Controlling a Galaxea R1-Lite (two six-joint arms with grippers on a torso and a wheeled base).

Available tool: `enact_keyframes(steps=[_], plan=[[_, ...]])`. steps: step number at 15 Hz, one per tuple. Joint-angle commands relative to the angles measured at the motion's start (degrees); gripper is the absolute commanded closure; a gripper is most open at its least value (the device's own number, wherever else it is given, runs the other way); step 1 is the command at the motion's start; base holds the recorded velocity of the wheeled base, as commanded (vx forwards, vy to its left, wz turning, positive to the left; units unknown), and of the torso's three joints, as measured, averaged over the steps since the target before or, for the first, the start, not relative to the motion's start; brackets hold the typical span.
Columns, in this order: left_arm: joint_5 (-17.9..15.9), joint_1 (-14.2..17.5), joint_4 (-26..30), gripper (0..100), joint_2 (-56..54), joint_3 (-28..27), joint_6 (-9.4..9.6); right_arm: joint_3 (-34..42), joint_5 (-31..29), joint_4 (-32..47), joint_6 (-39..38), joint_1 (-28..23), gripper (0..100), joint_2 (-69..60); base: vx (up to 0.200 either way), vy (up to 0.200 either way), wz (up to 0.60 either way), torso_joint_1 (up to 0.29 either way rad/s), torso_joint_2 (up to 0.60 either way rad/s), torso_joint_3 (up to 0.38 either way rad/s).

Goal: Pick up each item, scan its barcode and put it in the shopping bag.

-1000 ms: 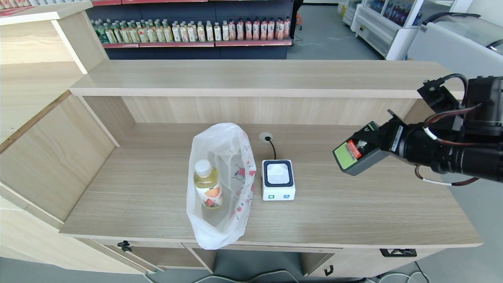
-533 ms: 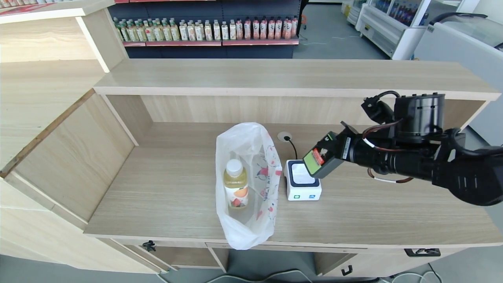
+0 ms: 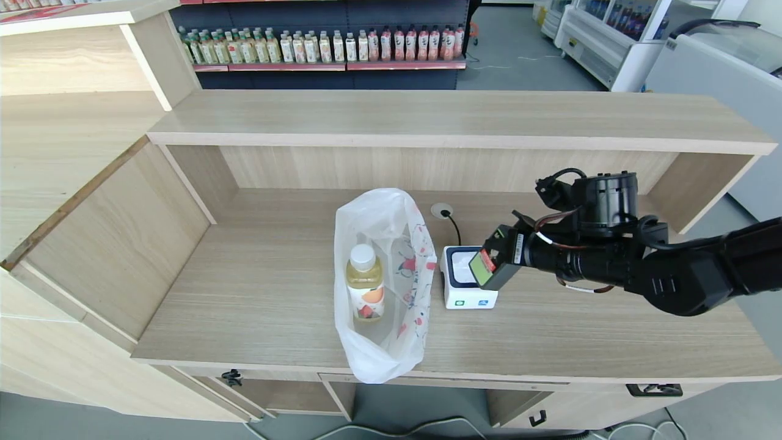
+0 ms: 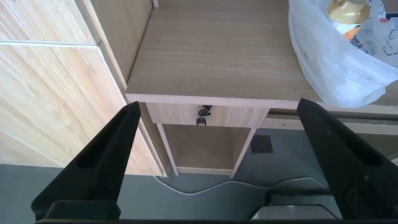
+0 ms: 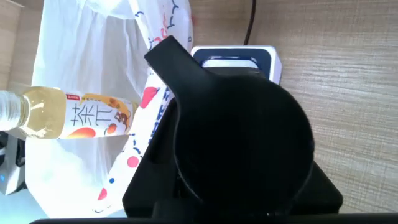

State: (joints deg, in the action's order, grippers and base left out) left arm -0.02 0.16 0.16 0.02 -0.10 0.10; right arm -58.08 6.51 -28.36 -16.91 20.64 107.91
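In the head view, a small dark box (image 3: 490, 267) with a green face and a red label is held clamped in the right gripper (image 3: 506, 256), off the counter (image 3: 256, 287) and over the right edge of the barcode scanner (image 3: 467, 287), which stands near the counter's middle. Just beside the scanner, on its left, the shopping bag (image 3: 400, 244) stands open upwards, its near end hanging over the front edge. A bottle of tea (image 3: 363, 287) is already lodged inside. In the left wrist view, the left gripper (image 4: 219, 109) is seen with its fingers spread wide, above and in front of the counter's front edge, near the bag's overhanging end. In the right wrist view, the box is seen as a dark mass before the scanner and the bag. A failed read is judged the main risk, since the box is tilted and its barcode may not be turned to the scanner's window. The scanner could also be knocked if the box is lowered further, and the limp bag could be dragged off the front edge. Against the earlier frames, the box has been brought from well right of the scanner to over it, and lowered. Part of the earlier shift is owed to the camera.
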Motion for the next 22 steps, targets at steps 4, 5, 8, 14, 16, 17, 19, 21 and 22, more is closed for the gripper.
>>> enact_keyframes(steps=[4, 5, 8, 14, 16, 17, 19, 21, 22], plan=[[0.02, 0.02, 0.02, 0, -0.02, 0.01, -0.01, -0.37, -0.18, -1.18, 0.03, 0.02, 100, 2.04, 0.0, 0.0, 0.0, 0.0, 0.0, 0.0], [0.02, 0.02, 0.02, 0, -0.02, 0.01, -0.01, -0.46, -0.18, -1.7, 0.03, 0.02, 100, 2.48, 0.0, 0.0, 0.0, 0.0, 0.0, 0.0], [-0.06, 0.02, 0.02, 0, -0.02, 0.01, -0.01, -1.25, -0.18, -3.11, 0.03, 0.02, 100, 4.33, 0.0, 0.0, 0.0, 0.0, 0.0, 0.0], [-0.06, 0.02, 0.02, 0, -0.02, 0.01, -0.01, -2.74, -0.09, -4.96, -0.05, 0.1, 100, 6.7, 0.0, 0.0, 0.0, 0.0, 0.0, 0.0], [0.02, 0.02, 0.02, 0, -0.02, 0.01, -0.01, -2.92, -0.01, -5.04, -0.05, 0.1, 100, 6.96, 0.0, 0.0, 0.0, 0.0, 0.0, 0.0], [0.02, 0.02, 0.02, 0, -0.02, 0.01, -0.01, -3.1, 0.08, -5.13, -0.05, 0.19, 100, 7.23, 0.0, 0.0, 0.0, 0.0, 0.0, 0.0], [0.02, 0.02, 0.02, 0, -0.02, 0.01, -0.01, -3.71, 0.08, -5.66, -0.23, 0.37, 100, 7.93, 0.0, 0.0, 0.0, 0.0, 0.0, 0.0], [-0.06, 0.02, 0.02, 0, -0.02, 0.01, -0.01, -3.71, -0.01, -6.45, -0.32, 0.63, 100, 9.07, 0.0, 0.0, 0.0, 0.0, 0.0, 0.0], [0.02, 0.02, 0.02, 0, -0.02, 0.01, -0.01, -3.62, -0.01, -7.77, -0.41, 0.81, 100, 9.69, 0.0, 0.0, 0.0, 0.0, 0.0, 0.0]])
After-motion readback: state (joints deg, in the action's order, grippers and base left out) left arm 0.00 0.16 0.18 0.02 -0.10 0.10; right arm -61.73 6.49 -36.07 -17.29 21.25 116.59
